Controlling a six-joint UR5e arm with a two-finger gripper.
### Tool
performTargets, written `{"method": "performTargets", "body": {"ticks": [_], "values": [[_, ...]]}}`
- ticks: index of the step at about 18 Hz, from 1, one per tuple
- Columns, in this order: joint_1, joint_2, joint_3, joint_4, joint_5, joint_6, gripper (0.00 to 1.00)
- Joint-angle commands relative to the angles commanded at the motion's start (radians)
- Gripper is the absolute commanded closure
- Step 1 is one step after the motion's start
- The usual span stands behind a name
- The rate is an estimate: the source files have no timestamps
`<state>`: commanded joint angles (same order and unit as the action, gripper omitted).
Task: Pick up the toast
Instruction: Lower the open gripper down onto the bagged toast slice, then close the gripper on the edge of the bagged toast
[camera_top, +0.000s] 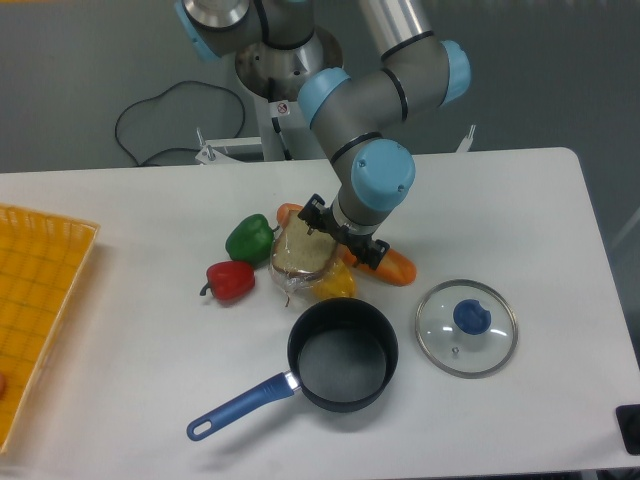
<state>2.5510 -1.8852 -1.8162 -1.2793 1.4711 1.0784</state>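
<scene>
**Gripper right above the toast**

I see the toast (301, 256) near the middle of the tabletop (520, 210). It is a tan slice in shiny clear wrap, and it leans up on the food around it. A yellow pepper (336, 283) pokes out from under it at about 4 o'clock. A green pepper (250, 239) sits just beside it at 9 o'clock, and a red pepper (231, 281) is near at 8 o'clock. A long orange loaf (385, 265) lies behind the toast and sticks out at 3 o'clock.

My gripper (340, 237) hangs over the toast's upper right edge, at about 2 o'clock. I look down on top of it, and its fingers are apart, but I cannot tell if they touch the toast.

A black pot with a blue handle (343, 353) sits at 5 o'clock from the toast. A glass lid with a blue knob (466, 326) lies well apart at 4 o'clock. A yellow basket (35, 310) is far off at 9 o'clock.
</scene>
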Motion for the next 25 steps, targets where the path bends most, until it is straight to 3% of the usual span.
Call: {"method": "performTargets", "body": {"ticks": [25], "values": [[-0.008, -0.014, -0.015, -0.032, 0.008, 0.006, 0.02]]}}
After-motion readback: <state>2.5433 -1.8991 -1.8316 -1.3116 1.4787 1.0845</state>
